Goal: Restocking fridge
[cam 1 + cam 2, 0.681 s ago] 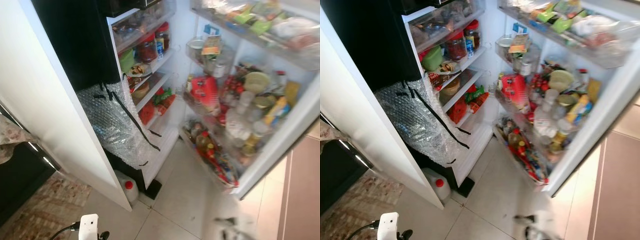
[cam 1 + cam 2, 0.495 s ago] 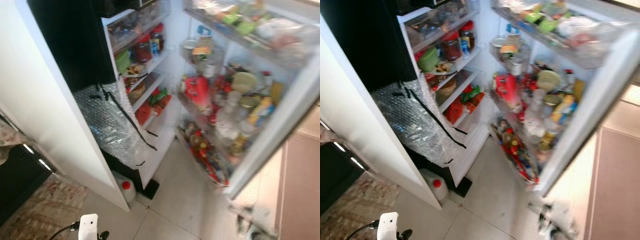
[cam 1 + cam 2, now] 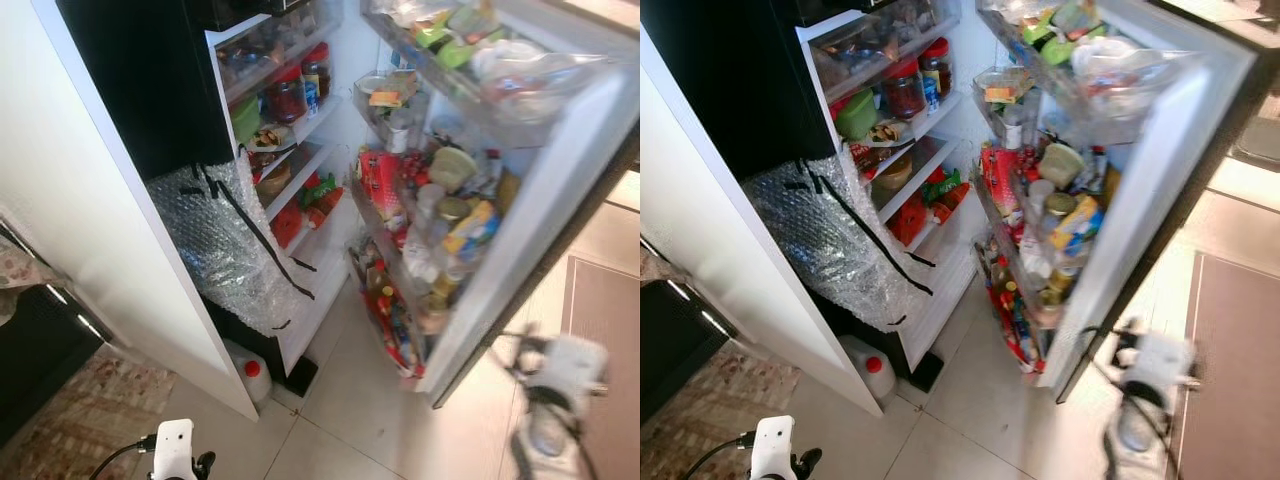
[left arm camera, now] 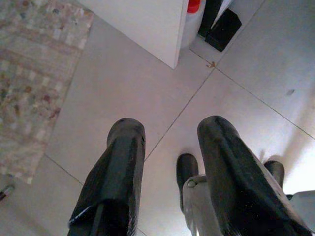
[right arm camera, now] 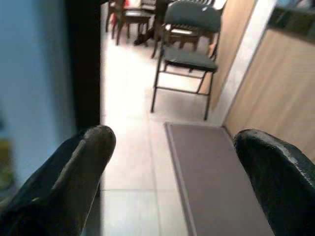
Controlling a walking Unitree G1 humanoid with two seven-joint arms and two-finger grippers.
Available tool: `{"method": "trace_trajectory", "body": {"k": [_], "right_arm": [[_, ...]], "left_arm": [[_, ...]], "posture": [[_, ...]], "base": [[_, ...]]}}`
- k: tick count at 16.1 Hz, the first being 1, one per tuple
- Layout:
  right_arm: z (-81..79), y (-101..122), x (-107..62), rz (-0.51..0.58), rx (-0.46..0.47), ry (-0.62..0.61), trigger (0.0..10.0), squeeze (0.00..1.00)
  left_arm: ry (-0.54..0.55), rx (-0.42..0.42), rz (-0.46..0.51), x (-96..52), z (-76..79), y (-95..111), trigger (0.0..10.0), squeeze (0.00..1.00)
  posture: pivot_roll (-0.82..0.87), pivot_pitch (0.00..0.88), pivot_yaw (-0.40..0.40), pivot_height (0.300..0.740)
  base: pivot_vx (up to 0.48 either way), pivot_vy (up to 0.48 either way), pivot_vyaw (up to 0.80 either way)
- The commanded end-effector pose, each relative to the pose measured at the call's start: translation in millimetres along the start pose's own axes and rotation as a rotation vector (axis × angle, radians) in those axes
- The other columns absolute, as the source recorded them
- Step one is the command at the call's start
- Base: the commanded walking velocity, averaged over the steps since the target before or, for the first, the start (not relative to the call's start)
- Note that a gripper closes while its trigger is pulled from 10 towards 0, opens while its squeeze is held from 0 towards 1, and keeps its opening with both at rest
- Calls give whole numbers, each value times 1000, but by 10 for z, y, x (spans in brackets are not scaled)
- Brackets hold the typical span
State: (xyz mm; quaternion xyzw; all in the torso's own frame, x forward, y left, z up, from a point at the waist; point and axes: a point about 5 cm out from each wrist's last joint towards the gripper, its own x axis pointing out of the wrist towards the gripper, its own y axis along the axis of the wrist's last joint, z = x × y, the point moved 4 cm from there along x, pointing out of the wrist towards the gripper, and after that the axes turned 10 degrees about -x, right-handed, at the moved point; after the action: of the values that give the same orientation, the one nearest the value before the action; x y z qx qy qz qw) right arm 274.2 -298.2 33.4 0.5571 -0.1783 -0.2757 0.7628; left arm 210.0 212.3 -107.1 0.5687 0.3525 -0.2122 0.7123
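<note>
A patterned rug (image 4: 34, 73) lies on the pale tile floor (image 4: 113, 93), beside the left pincer's fingers. A white jug (image 3: 252, 375) with a red cap stands on the floor, a little ahead of that pincer, and a small black block (image 4: 224, 28) lies just beside it. Ahead of the right pincer a dark folding chair (image 5: 189, 54) stands on the floor. A grey-brown mat (image 5: 214, 172) lies under that pincer, along a wooden panel (image 5: 273, 103).

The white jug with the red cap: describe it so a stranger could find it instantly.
Start at the open fridge and drop to the floor below its bubble-wrapped panel. There the white jug stands beside a black block, the only thing on the floor with a red cap.
</note>
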Motion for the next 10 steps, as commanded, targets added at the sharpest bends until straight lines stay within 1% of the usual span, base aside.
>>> {"method": "trace_trajectory", "body": {"k": [1,2,3,4,5,6,7,8,9,10], "right_arm": [[162,75,41,13,-5,-69,10000,0],[247,120,79,17,-9,-115,10000,0],[265,145,112,15,-2,-127,10000,0],[176,192,186,-4,28,-85,10000,0],[111,253,228,3,46,-50,10000,0],[-5,363,292,24,30,15,10000,0],[-206,505,380,40,46,124,10000,0],[-270,521,385,39,41,159,10000,0],[-441,591,366,66,26,255,10000,0],[-513,616,347,77,24,297,10000,0]], "left_arm": [[5,14,2,-8,-35,-5,10000,0],[3,16,2,-6,-27,-2,10000,0],[2,18,2,-5,-19,-2,10000,0],[0,17,3,-1,-3,3,10000,0],[-1,17,4,2,3,13,10000,0],[0,16,5,4,6,17,10000,0],[1,11,2,-1,21,-10,10000,0],[1,10,1,-1,23,-13,10000,0],[2,9,0,-2,23,-18,10000,0],[3,8,-1,-3,21,-20,10000,0]], "posture": [[-64,0,37,740],[-67,0,37,740],[-66,0,38,740],[-65,0,38,740],[-65,0,37,740],[-67,0,35,740],[-63,0,35,740],[-62,0,35,740],[-59,0,34,740],[-57,0,33,740]], "base": [[0,0,0],[0,0,0],[0,0,0],[0,0,0],[0,0,0],[0,0,0],[0,0,0],[0,0,0],[0,0,0],[0,0,0]]}}
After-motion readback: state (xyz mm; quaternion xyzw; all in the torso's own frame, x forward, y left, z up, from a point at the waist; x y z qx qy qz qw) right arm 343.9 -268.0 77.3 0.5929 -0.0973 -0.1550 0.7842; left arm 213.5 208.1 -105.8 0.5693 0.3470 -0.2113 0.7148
